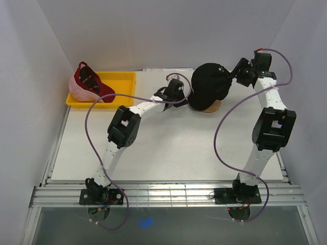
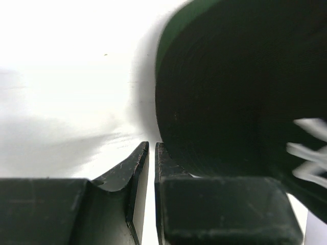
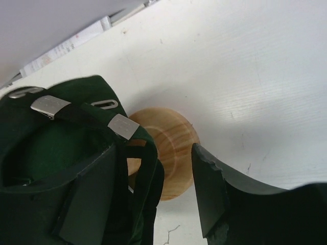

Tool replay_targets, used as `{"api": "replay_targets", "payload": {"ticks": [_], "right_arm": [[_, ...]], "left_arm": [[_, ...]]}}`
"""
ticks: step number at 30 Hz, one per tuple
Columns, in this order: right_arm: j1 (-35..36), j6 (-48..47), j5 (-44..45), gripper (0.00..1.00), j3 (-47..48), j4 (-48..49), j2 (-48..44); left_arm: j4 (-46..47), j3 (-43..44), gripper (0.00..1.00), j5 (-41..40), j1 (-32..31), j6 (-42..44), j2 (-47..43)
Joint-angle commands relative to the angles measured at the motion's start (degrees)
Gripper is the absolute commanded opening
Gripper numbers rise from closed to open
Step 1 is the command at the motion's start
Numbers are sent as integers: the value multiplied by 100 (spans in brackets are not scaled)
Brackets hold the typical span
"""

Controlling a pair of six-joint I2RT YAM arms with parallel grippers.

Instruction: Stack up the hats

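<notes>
Right wrist view: my right gripper [image 3: 156,153], spread, straddles the rear strap [image 3: 92,115] of a soft dark green fabric cap [image 3: 51,150], likely its firmest hold; left gripper [image 2: 152,145] pressed together.

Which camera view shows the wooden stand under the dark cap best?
The right wrist view. There the wooden stand shows its round base and grain, beside the dark green cap. The top external view shows only a sliver of it under the cap; the left wrist view shows none of it.
</notes>
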Motion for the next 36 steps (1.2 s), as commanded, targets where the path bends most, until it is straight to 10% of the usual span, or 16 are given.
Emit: {"api": "replay_targets", "payload": {"ticks": [1,26,36], "right_arm": [[-2,-44,-152,64,429,-236,-170],[-117,501,-556,93,631,-588,-847],[-178,686,-802,98,341,-667,-1295]], "left_arm": [[-193,-175,0,-502,-46,-97,-1004],[-1203,-817,0,-1153,-19,482,-2798],[-2161,-746,18,-1285,1067,790,-3791]]}}
